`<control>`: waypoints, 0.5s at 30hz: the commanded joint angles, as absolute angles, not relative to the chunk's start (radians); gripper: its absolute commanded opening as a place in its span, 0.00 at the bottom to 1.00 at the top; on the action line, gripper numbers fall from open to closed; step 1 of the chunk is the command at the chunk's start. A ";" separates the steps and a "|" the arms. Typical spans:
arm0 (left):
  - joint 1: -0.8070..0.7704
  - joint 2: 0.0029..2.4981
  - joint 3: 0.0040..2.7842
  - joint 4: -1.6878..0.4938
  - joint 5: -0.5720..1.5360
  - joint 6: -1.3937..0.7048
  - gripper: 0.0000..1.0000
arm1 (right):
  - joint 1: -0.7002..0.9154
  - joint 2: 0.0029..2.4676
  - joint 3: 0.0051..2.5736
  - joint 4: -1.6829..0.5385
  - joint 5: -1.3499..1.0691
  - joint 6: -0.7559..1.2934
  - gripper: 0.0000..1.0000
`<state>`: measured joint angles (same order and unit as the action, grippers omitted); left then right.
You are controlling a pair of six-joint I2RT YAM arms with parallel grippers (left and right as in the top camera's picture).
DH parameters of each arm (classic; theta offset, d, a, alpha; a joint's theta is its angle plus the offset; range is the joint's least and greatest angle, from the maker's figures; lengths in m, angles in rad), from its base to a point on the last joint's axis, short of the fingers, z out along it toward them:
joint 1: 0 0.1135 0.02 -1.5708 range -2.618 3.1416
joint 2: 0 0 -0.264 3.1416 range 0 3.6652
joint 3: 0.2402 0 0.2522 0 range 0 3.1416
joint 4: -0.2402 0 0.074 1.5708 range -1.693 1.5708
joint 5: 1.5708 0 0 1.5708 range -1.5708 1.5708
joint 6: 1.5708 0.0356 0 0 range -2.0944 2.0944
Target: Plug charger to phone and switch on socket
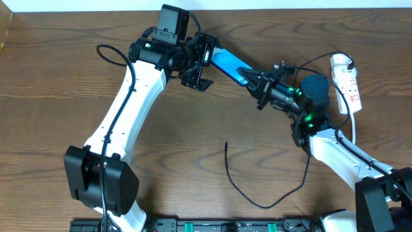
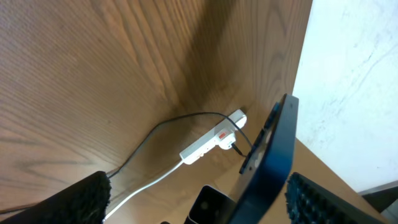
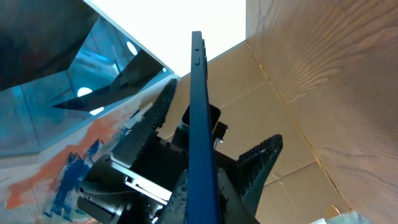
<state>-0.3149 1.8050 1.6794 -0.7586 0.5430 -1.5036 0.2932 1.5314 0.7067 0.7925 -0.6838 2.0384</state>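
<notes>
The right tool (image 1: 250, 77) is closed on one short end of the phone (image 1: 226, 64), a slim rectangular slab with a bright blue screen and black edges. It holds the phone clear of the brown wood-grain tabletop (image 1: 64, 96). The phone's long axis runs straight out from the right tool's tips to the left tool (image 1: 203, 63). That tool's serrated black fingers (image 2: 87, 199) stand wide apart, one on each side of the far end, and do not appear to press on it. In both wrist views the phone shows edge-on. I cannot tell which short end carries the port.

The charger (image 1: 227, 158), a long thin black cable, lies loose on the tabletop, well back toward the arm bases from both tools. Its free tip points up toward the gap between them and touches nothing. The tip lies about as far from one tool as from the other. Only the left tool is empty, so fetching the tip likely falls to it.

The socket (image 1: 351, 84), a narrow white power strip with small red marks, lies beyond the right tool's wrist on the outer side. It is nearer that arm and is untouched.
</notes>
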 commanded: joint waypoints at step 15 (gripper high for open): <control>-0.312 1.801 1.684 -0.740 0.477 -1.433 0.86 | 0.367 1.525 0.720 0.836 -0.674 2.051 0.01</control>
